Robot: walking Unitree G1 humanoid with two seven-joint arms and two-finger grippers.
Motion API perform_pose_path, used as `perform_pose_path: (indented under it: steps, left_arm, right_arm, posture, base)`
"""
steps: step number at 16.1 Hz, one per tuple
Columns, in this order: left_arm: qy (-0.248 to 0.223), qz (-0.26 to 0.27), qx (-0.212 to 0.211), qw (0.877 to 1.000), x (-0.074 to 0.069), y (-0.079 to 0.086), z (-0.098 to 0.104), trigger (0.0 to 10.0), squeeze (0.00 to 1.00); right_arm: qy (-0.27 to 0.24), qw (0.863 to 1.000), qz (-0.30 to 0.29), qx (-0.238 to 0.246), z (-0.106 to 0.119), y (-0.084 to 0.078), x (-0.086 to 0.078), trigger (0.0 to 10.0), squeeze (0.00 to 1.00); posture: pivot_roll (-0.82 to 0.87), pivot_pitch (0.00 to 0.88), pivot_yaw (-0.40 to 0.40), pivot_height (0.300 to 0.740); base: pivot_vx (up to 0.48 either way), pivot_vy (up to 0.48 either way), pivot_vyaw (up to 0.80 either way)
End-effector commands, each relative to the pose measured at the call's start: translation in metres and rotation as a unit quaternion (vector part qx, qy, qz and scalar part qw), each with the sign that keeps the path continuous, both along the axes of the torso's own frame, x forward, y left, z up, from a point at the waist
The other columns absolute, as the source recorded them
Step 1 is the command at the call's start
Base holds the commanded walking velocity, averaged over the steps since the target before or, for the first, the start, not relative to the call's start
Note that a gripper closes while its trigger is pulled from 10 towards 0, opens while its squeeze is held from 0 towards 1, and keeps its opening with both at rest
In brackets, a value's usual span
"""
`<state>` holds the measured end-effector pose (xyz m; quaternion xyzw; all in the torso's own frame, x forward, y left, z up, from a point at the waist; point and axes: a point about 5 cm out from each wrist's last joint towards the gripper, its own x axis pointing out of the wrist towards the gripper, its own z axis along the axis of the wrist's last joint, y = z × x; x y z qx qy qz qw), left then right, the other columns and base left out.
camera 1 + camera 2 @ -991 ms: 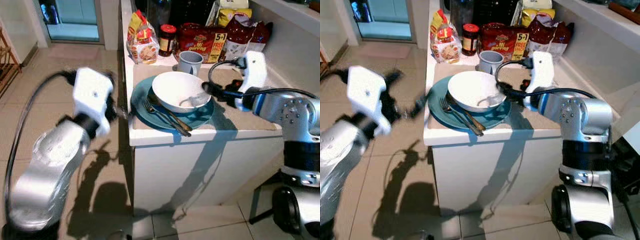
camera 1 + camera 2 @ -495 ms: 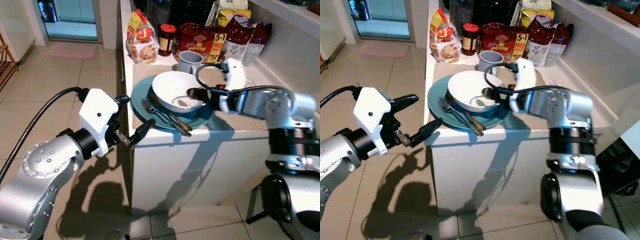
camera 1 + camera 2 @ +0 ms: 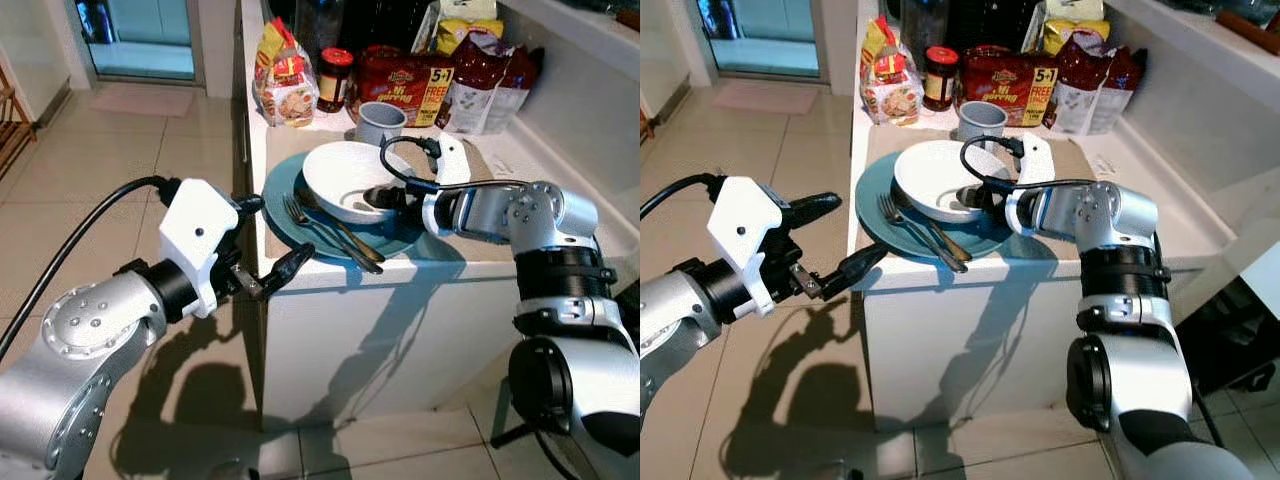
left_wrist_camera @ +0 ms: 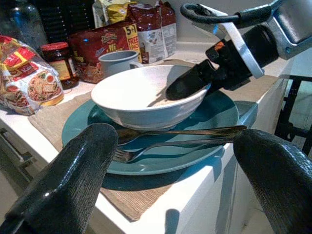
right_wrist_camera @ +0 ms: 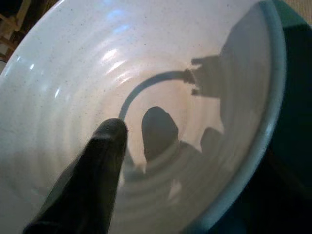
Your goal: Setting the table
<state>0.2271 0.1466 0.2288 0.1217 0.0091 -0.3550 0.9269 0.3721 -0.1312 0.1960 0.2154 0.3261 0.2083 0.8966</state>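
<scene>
From the head, the white bowl sits on the blue plate beside fork and spoon. Right gripper reaches the rim. Left wrist: left gripper spread wide, off the counter. Right wrist: one finger inside the bowl; its spread, can't tell.

white bowl, teal plate, grey mug

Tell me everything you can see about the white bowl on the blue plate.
The white bowl is wide, glossy and ceramic-looking, with faint rings inside, empty and upright. It sits on the teal plate on the counter, beside a fork and spoon. The right gripper straddles its near rim, one finger inside.
</scene>
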Motion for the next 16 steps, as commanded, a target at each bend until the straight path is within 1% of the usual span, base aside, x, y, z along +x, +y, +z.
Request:
perform_pose_path:
  steps: [1, 4, 11, 15, 16]
  left_arm:
    - [-0.007, -0.01, 0.002, 1.0, -0.003, -0.004, 0.004, 10.0, 0.0]
    - [-0.008, -0.013, 0.0, 1.0, -0.004, -0.004, 0.005, 10.0, 0.0]
    - [-0.012, -0.019, -0.001, 1.0, -0.002, -0.005, 0.008, 10.0, 0.0]
    - [-0.012, -0.021, -0.002, 1.0, 0.0, -0.008, 0.008, 10.0, 0.0]
    - [-0.013, -0.022, -0.003, 1.0, 0.001, -0.008, 0.009, 10.0, 0.0]
  right_arm:
    - [-0.016, 1.0, -0.011, 0.008, 0.01, -0.004, 0.005, 0.0, 0.0]
    - [-0.012, 1.0, -0.019, 0.021, 0.011, -0.004, 0.007, 0.0, 0.0]
    - [0.006, 0.999, -0.025, 0.028, 0.008, -0.006, 0.006, 0.0, 0.0]
    - [0.009, 0.998, -0.046, 0.04, 0.01, -0.015, 0.006, 0.0, 0.0]
    - [0.006, 0.997, -0.051, 0.053, 0.015, -0.019, 0.007, 0.0, 0.0]
  posture:
    - [0.09, 0.0, -0.15, 0.74]
    - [0.09, 0.0, -0.149, 0.74]
    - [0.09, 0.0, -0.137, 0.74]
    - [0.08, 0.0, -0.126, 0.74]
    - [0.07, 0.0, -0.121, 0.74]
  base:
    - [0.0, 0.0, 0.0]
    - [0.0, 0.0, 0.0]
    - [0.0, 0.0, 0.0]
    - [0.0, 0.0, 0.0]
    - [0.0, 0.0, 0.0]
